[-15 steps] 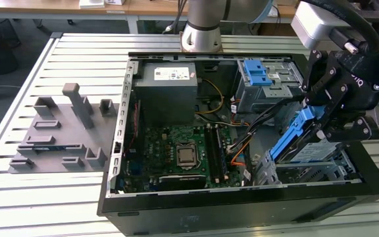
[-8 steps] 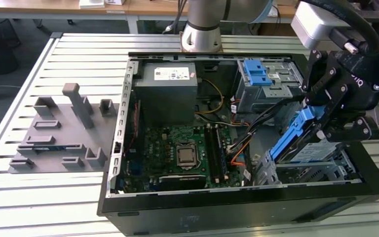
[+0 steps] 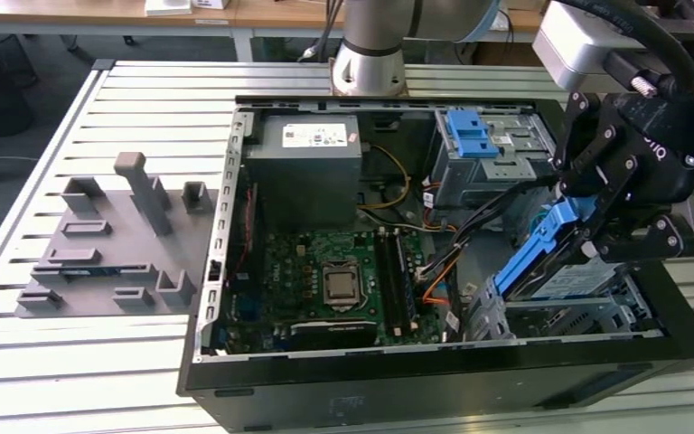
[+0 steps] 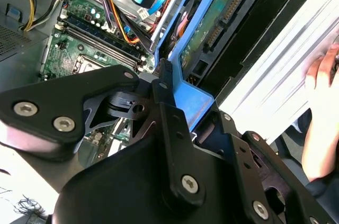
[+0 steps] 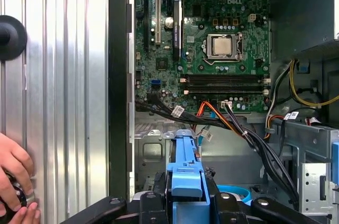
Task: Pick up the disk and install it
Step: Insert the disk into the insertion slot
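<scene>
In the exterior view, a grey fixture [image 3: 106, 249] with upright blocks stands far to the left on the slatted tabletop [image 3: 33, 362]. Just beside it on the right lies the open black computer case [image 3: 444, 384]. Inside the case come first the grey power-supply box [image 3: 311, 167] and below it the green motherboard [image 3: 311, 262]. A bundle of black and orange cables [image 3: 444, 262] crosses from the board toward the right. Further right, a bare blue bracket [image 3: 477, 136] sits on the upper metal bay.

The disk [image 3: 538, 253] hangs at the case's right end, above the lower drive cage [image 3: 576, 316] and not seated in it. It is steeply tilted. Its long axis runs from low at the exterior view's left to high at the right, with the blue frame edge uppermost. The second wrist view shows its green circuit-board side, with the connector end pointing away from the arm and down into the case. The cable bundle passes close beside its lower end, and the cage's metal walls stand beneath it.

The tool [image 5: 188, 191] is clamped on the disk. In both wrist views its black fingers [image 4: 170, 123] press against the blue frame's end tab from either side, with no gap.

A person's hand [image 5: 13, 181] rests on the tabletop outside the case wall, in both wrist views, well apart from the disk.
</scene>
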`<state>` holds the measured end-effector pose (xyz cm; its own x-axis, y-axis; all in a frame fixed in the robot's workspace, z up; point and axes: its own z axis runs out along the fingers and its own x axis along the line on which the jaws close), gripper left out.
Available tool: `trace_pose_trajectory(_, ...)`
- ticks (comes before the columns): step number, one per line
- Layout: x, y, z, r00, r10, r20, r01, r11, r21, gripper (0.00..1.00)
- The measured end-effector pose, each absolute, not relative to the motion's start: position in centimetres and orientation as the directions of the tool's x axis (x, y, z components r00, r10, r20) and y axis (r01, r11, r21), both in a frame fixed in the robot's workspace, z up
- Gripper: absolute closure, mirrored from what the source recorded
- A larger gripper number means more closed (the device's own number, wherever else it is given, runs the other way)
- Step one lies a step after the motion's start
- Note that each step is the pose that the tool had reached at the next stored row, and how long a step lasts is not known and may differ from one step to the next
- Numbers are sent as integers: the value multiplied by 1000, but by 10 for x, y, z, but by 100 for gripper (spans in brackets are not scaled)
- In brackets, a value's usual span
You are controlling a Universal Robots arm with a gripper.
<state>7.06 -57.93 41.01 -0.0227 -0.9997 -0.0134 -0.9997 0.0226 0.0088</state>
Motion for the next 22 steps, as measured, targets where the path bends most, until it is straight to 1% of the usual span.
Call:
trace_pose_trajectory(11,71,-579,409,-23,-1000,-13,-1000,23,9,62)
trace_pose_trajectory(12,71,-579,408,-23,-1000,-13,-1000,23,9,56)
trace_pose_trajectory(21,71,-579,393,-23,-1000,-14,-1000,23,9,56)
trace_pose_trajectory(22,72,-579,391,-23,-1000,-14,-1000,23,9,58)
